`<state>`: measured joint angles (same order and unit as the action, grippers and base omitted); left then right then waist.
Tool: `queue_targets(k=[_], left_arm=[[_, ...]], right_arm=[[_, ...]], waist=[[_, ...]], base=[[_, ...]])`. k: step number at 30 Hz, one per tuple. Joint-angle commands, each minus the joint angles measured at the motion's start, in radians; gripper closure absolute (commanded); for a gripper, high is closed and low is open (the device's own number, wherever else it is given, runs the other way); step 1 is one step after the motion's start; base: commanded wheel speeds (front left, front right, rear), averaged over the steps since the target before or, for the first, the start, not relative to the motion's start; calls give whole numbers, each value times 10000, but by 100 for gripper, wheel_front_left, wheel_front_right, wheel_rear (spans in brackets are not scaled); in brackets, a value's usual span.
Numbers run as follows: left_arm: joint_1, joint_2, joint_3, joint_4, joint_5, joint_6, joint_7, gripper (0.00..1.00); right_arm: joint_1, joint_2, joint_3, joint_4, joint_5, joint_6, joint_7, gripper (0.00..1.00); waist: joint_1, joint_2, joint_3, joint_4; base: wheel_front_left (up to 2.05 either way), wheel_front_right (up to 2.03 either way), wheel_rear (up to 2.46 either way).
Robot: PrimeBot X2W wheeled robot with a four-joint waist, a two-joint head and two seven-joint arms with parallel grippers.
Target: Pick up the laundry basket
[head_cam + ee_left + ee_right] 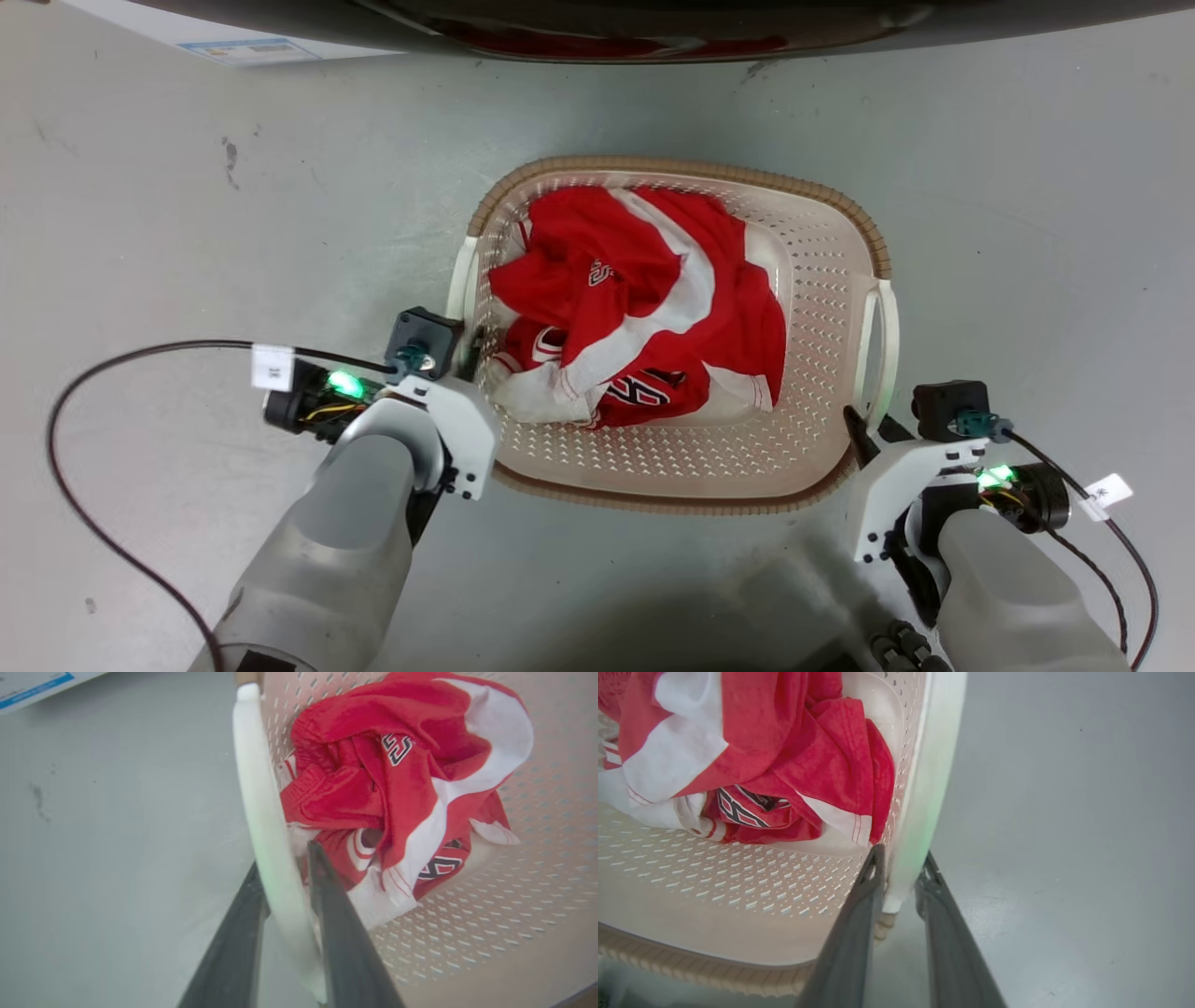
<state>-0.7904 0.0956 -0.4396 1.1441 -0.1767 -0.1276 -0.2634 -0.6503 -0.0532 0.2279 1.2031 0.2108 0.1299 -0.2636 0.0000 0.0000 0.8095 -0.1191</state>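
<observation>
The laundry basket [672,169], cream perforated plastic with a tan woven-look rim, sits on the grey floor in front of me. A crumpled red and white jersey [644,280] lies inside it. My left gripper [470,359] is at the basket's white left handle [459,280]. In the left wrist view that handle [257,788] runs between my left gripper's [285,858] two dark fingers, which press on it from both sides. My right gripper [873,429] holds the near end of the right handle [887,327]. The right wrist view shows my right gripper [902,855] shut around that handle [929,788].
A dark curved machine edge [653,28] crosses the top of the head view, beyond the basket. A white label with blue print [233,42] is stuck on the machine's front at the far left. Black cables [65,411] loop off both wrists. Bare grey floor lies either side.
</observation>
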Motion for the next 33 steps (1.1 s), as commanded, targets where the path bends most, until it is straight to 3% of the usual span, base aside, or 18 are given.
queue_targets(k=[1,13,20,33], left_arm=[[-164,-80,-86,37,-15,-44,-21,100],[152,-403,-803,440,-639,-90,-27,100],[548,-577,-1412,736,-1377,-108,13,100],[1214,-612,-2323,808,-3179,-114,1153,100]], right_arm=[[-186,65,157,40,57,10,-18,100],[-219,85,894,417,611,11,-19,100],[84,119,1177,663,588,22,6,100],[506,124,1433,800,147,22,850,100]], waist=[[0,0,-3,-6],[0,0,-765,86],[0,0,-1877,276],[0,0,-4048,673]], base=[[0,0,0],[0,0,0],[0,0,0],[0,0,0]])
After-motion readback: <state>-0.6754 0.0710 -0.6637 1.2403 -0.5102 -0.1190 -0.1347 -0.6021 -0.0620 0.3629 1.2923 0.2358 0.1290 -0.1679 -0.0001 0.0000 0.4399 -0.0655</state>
